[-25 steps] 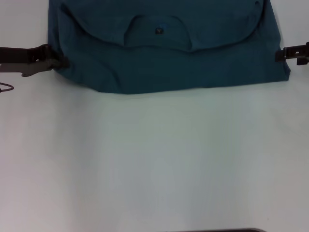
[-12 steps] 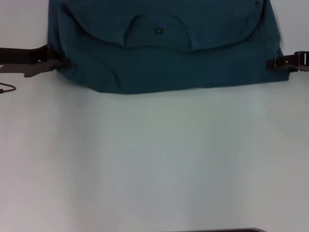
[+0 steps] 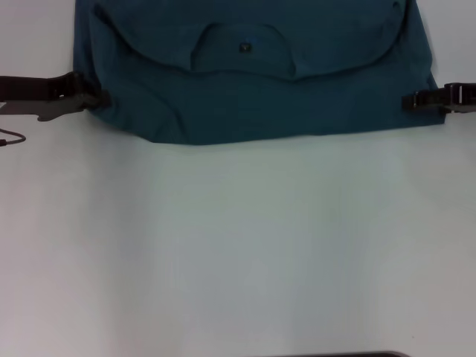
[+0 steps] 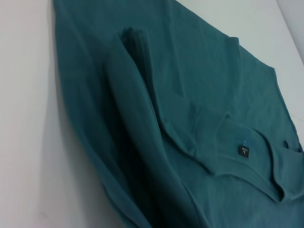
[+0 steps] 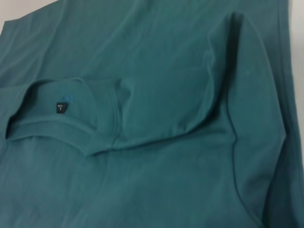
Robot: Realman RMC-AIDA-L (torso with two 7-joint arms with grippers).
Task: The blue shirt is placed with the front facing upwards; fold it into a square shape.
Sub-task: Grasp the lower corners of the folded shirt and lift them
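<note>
So, head cam first: you've got the blue shirt (image 3: 253, 71) lying at the far end of the white table (image 3: 238, 245), partly folded, w/ its near edge running roughly straight across and the far part cut off by the frame top. Collar (image 3: 242, 56) faces toward you, small black neck label (image 3: 245, 48) visible inside the neckline, and a curved fold line sweeps out from the collar toward both sides. Left gripper (image 3: 93, 97) comes in low from the left edge and sits at the shirt's left side, tips touching the cloth edge; can't tell if its fingers are apart or pinched on fabric, they're too dark against the shirt. Right gripper (image 3: 413, 100) comes in from the right edge, tips overlapping the shirt's right side near the near corner; same story, finger state not readable. A thin dark cable loop (image 3: 11, 137) hangs by the left edge, below the left arm. Left wrist cam shows only shirt (image 4: 190, 118) and table: a thick rolled fold along the side, label (image 4: 243, 151) near the collar. Right wrist cam is filled w/ shirt (image 5: 166, 95), collar and label (image 5: 60, 107) to one side, sleeve fold crossing the cloth. No fingers visible in either wrist cam.
</note>
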